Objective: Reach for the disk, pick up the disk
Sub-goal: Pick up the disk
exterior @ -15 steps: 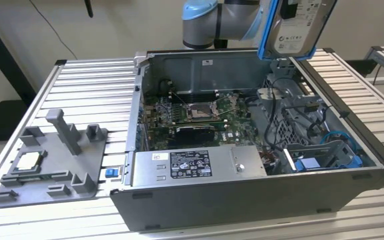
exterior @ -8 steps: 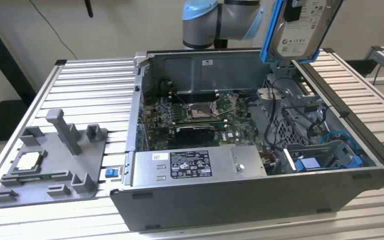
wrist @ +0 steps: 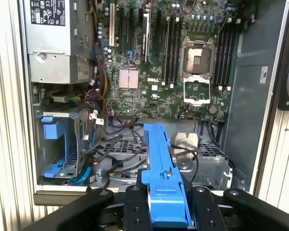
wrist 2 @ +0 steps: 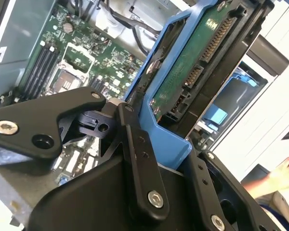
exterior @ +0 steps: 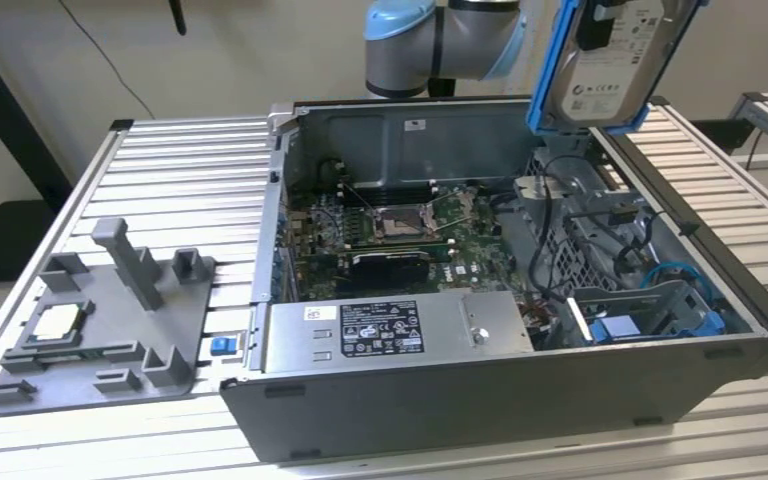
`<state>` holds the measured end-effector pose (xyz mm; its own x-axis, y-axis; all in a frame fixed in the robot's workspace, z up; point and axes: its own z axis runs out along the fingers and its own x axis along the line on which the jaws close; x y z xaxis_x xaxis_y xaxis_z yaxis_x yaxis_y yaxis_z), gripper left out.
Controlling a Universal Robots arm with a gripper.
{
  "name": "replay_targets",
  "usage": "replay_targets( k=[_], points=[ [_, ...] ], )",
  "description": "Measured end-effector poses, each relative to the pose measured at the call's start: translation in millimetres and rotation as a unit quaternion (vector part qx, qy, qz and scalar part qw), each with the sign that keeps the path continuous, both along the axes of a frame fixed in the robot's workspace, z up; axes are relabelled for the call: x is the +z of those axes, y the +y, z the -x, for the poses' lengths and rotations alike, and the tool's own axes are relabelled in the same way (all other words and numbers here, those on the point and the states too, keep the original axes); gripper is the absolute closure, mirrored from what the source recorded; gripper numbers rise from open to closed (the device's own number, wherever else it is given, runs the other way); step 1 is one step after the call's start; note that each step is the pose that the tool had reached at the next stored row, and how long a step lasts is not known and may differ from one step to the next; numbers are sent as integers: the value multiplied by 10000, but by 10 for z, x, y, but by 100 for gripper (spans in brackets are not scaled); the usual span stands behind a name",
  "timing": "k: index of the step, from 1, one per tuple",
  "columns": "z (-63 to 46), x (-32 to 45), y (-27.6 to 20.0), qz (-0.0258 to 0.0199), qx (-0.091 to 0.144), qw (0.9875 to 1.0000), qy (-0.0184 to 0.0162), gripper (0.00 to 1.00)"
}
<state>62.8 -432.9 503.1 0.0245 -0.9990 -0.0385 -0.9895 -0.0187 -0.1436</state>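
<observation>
I am looking down, in the exterior view, at an open computer case [exterior: 491, 400] lying on a slatted metal table [exterior: 171, 180]. The disk [exterior: 607, 62], a silver hard drive with a white label and a blue plastic frame round its edges, is hanging in the air above the case's far corner on the exterior view's right, standing nearly upright and clear of everything inside the case. The robot arm [exterior: 438, 40] is showing at the top of that view, just beside the disk.

In the second wrist view, I am seeing the gripper [wrist 2: 159, 149] clamped on the disk [wrist 2: 197, 72]: its black fingers [wrist 2: 137, 159] are pressing against the blue frame, with the drive's green circuit board and connector facing the camera. In the first wrist view, the gripper [wrist: 164, 202] is closing on the blue frame's edge [wrist: 161, 173] from both sides, and the frame is running straight up between the fingers [wrist: 135, 207].

Below the disk, the green motherboard [exterior: 398, 220] is lying in the case floor, and an empty blue drive bay [exterior: 651, 315] is sitting in the near corner on the exterior view's right. A grey power supply box [exterior: 384, 330] with a black-and-white label is resting along the case's near wall. On the table at the exterior view's left, a grey fixture tray [exterior: 104, 330] is holding a small square silver chip [exterior: 59, 322]. A person's hand [wrist 2: 279, 175] is showing at the edge of the second wrist view.
</observation>
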Motion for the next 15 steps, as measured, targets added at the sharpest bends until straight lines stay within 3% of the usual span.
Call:
replay_targets(
  k=[15],
  points=[
    [-69, 0, -231, 0, 0, 10000, 37, 100]
  ],
)
